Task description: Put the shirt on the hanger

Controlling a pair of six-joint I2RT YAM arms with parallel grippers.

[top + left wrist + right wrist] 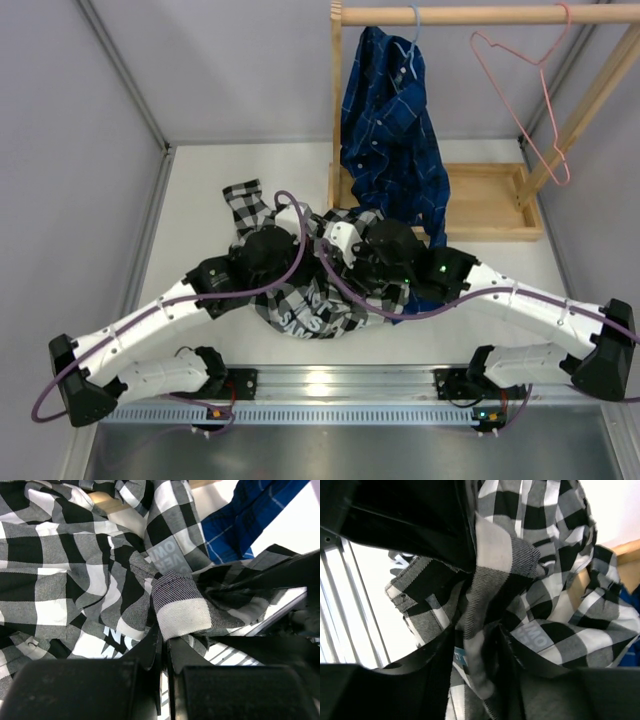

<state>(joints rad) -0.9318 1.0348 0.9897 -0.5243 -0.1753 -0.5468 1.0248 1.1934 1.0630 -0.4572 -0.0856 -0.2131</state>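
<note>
The black-and-white checked shirt [300, 312] lies bunched on the table between both arms, white lettering showing at its near edge. My left gripper [166, 637] is shut, pinching a fold of the shirt [75, 580] at its fingertips. A thicker fold of the shirt [555, 595] runs between the fingers of my right gripper [477, 630], which are closing on it. The two grippers sit close together over the cloth. The pink wire hanger [520, 110] hangs empty from the wooden rail at the upper right, well away from both grippers.
A blue plaid shirt [395, 140] hangs on a light blue hanger from the wooden rail [480, 15], its hem reaching down beside my right arm. The rack's wooden base [490, 200] stands at the back right. Grey walls enclose the table.
</note>
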